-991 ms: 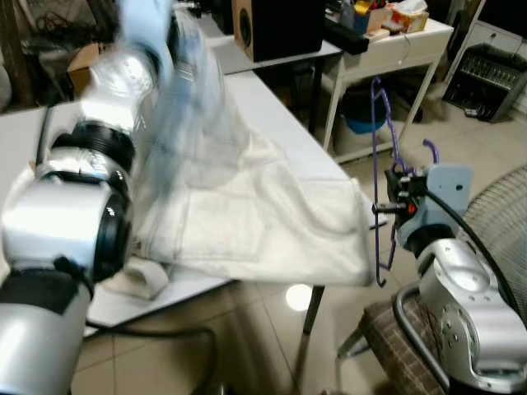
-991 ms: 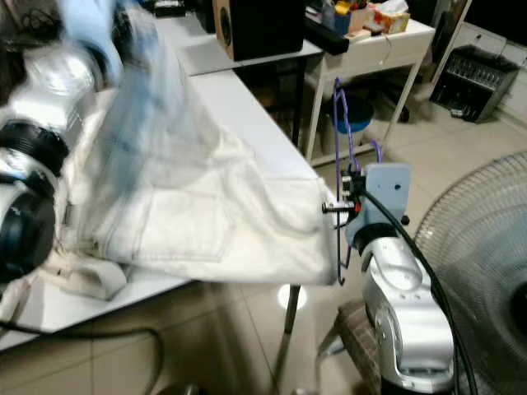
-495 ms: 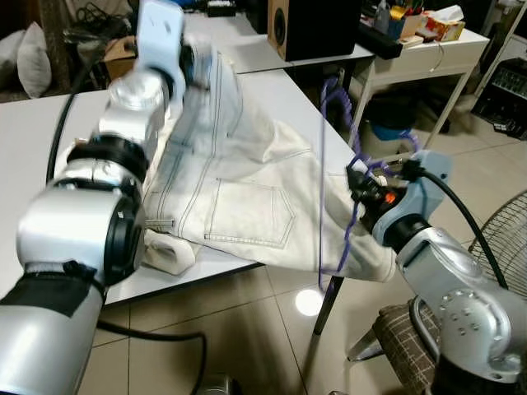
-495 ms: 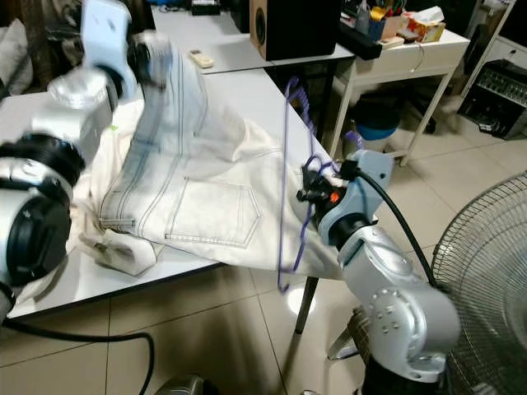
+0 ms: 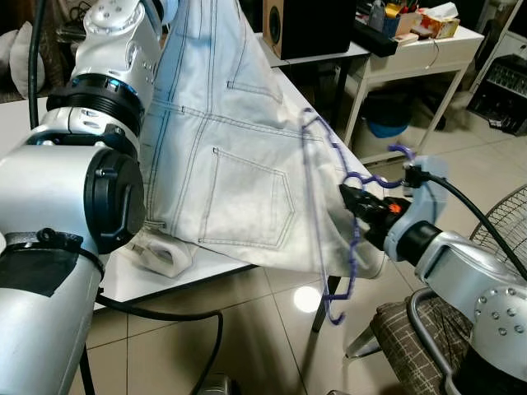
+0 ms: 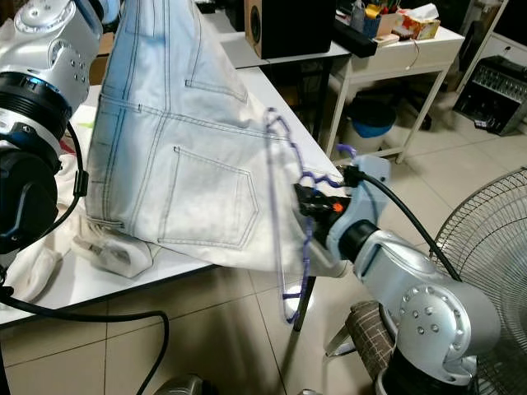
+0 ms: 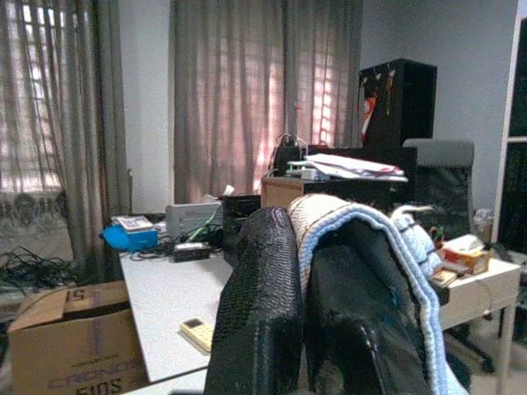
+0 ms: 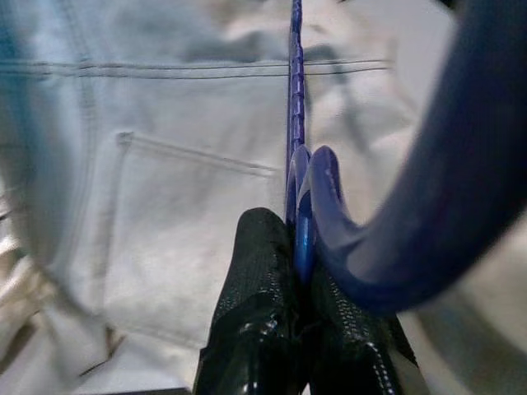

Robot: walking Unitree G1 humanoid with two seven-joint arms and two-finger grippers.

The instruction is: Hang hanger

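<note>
Pale denim jeans (image 5: pixel 222 164) hang lifted above the white table (image 5: pixel 177 276), back pocket facing me, lower part still draped over the table edge. My left gripper (image 7: pixel 305 271) is raised high and shut on a fold of the jeans (image 7: pixel 370 226). My right gripper (image 5: pixel 356 197) sits beside the table corner, shut on a purple wire hanger (image 5: pixel 353 239) just below its hook (image 5: pixel 402 151). The hanger is held in the air in front of the jeans, its far end hanging below the table edge. In the right wrist view the hanger (image 8: pixel 295 99) runs from the fingertips (image 8: pixel 263 247) up past the side of the pocket.
A black speaker (image 5: pixel 309 25) stands on the far table. A cluttered white desk (image 5: pixel 420 49) is at back right. A floor fan (image 5: pixel 506 230) and a checked stool (image 5: pixel 412 337) are by my right arm. A white cloth bundle (image 5: pixel 160 255) lies on the table edge.
My left arm has lifted the jeans well up off the table. The right gripper has moved and turned the hanger in front of the jeans, still nearly upright. The camera has also shifted.
</note>
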